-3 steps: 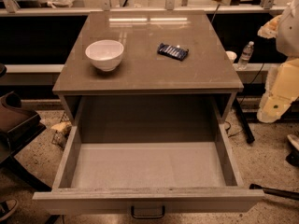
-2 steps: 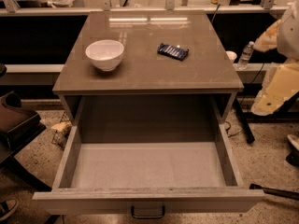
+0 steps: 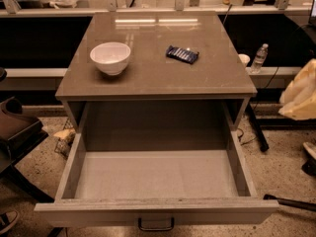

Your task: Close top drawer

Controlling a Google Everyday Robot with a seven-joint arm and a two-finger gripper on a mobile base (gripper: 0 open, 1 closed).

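Note:
The top drawer (image 3: 158,181) stands pulled far out of the grey-brown cabinet (image 3: 153,78) toward the camera. It is a wide, deep box with nothing in it. Its flat front panel (image 3: 74,214) runs along the bottom edge of the view, with the small dark handle (image 3: 156,225) at its centre. The two lower drawers are hidden beneath it. A cream-coloured part of my arm (image 3: 300,90) shows at the right edge, to the right of the cabinet and apart from the drawer. My gripper itself is partly in view there.
On the cabinet top stand a white bowl (image 3: 110,57) at the left and a dark blue packet (image 3: 181,54) right of centre. A water bottle (image 3: 259,58) and a cup (image 3: 243,59) stand behind at the right. A dark chair (image 3: 17,132) is at the left.
The cream arm at the right has drawn back toward the right edge; less of it shows now. The drawer, bowl and packet have not moved.

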